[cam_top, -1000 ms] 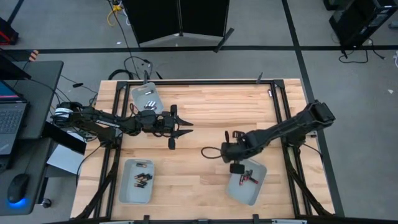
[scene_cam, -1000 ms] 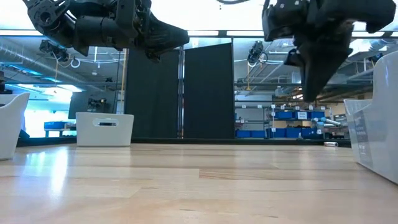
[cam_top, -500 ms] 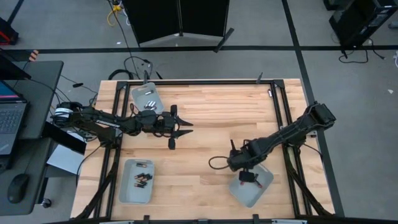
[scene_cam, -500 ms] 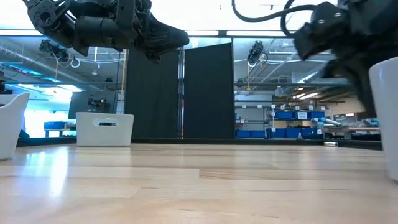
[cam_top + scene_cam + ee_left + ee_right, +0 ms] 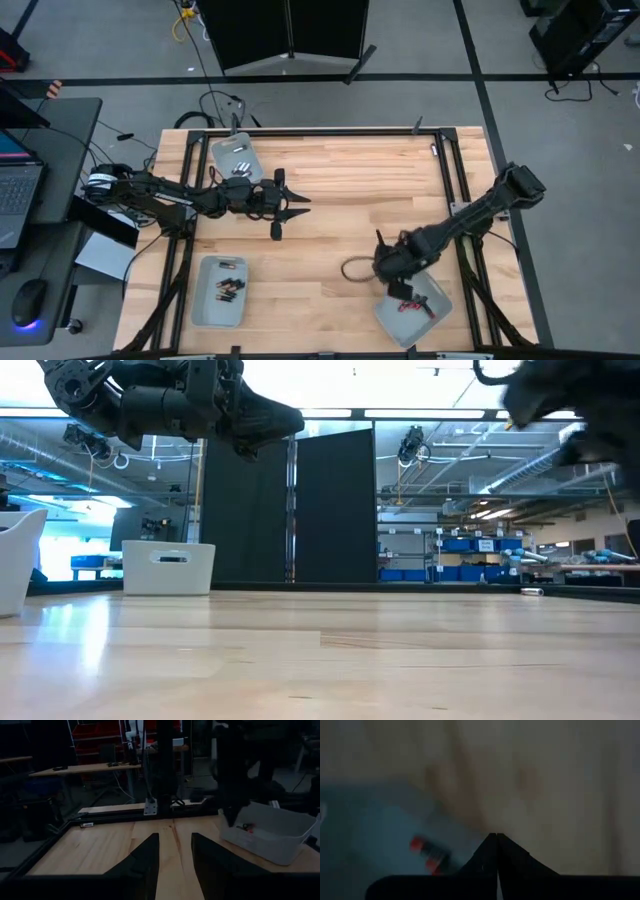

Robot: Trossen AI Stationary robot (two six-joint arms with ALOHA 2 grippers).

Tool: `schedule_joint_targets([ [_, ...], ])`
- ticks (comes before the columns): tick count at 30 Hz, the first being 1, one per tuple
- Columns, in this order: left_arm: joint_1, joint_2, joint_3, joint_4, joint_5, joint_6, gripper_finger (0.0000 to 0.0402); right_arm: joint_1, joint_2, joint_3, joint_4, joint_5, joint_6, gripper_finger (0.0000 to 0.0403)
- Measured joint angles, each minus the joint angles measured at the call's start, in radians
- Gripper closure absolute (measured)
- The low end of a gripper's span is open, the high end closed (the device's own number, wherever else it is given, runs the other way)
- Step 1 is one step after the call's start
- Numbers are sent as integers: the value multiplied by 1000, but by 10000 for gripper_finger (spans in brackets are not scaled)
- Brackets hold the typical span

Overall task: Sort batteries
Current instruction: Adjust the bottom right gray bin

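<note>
batteries (image 5: 412,303): dark, red ends | trays (image 5: 218,305): pale grey | table (image 5: 330,190): light wood

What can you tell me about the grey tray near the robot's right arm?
The tray is a pale grey box that looks like plastic, open on top, with low walls. It sits turned at a slant on the wooden table, at the near edge on the right side. A few small batteries with red ends lie inside. The right gripper, shut, is at the tray's rim.
</note>
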Motion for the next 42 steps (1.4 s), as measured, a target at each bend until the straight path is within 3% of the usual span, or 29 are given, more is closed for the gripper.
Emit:
schedule_joint_targets([
  [6,0,0,0,0,-3,-46,280,-233,-95,1,-21,176,-145,394],
  [12,0,0,0,-1,-3,-41,280,-631,-136,-1,-134,329,-365,394],
  [18,0,0,0,-24,-6,-20,280,-969,-33,-18,-131,389,-735,394],
  [24,0,0,0,-31,-6,-18,280,-1214,68,-18,-149,429,-881,394],
  [30,0,0,0,-32,-6,-13,280,-1362,80,-18,-123,436,-902,394],
  [42,0,0,0,-31,-49,-13,280,-1553,83,-18,73,420,-679,394],
])
